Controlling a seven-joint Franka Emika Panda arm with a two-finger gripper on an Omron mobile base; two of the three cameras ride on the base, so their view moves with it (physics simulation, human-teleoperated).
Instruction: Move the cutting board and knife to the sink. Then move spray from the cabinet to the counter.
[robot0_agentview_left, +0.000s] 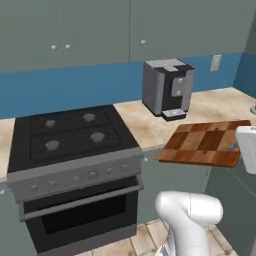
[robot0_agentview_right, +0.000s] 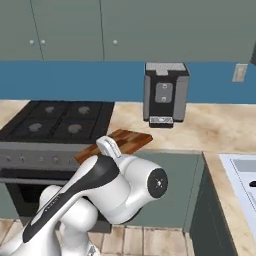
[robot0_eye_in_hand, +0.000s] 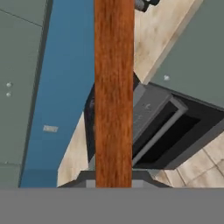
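At the left end of the beige marbled worktop (robot0_agentview_left: 150, 127) stands a black gas stove (robot0_agentview_left: 70, 135). Right of it, off the front edge, the gripper (robot0_eye_in_hand: 113, 186) is clamped on the checkered wooden cutting board (robot0_agentview_left: 205, 144), held in the air. Behind, a grey coffee machine (robot0_agentview_left: 167, 89) stands against the wall.

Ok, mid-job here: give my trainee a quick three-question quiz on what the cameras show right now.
1. True or false: the cutting board is lifted off the counter.
2. What stands left of the coffee machine? A) stove B) fridge C) toaster
3. Fill in: the gripper is shut on the board's ____.

Key: 1 true, the board is in the air in front of the counter edge. 2 A, the stove. 3 edge, seen edge-on in the hand view.
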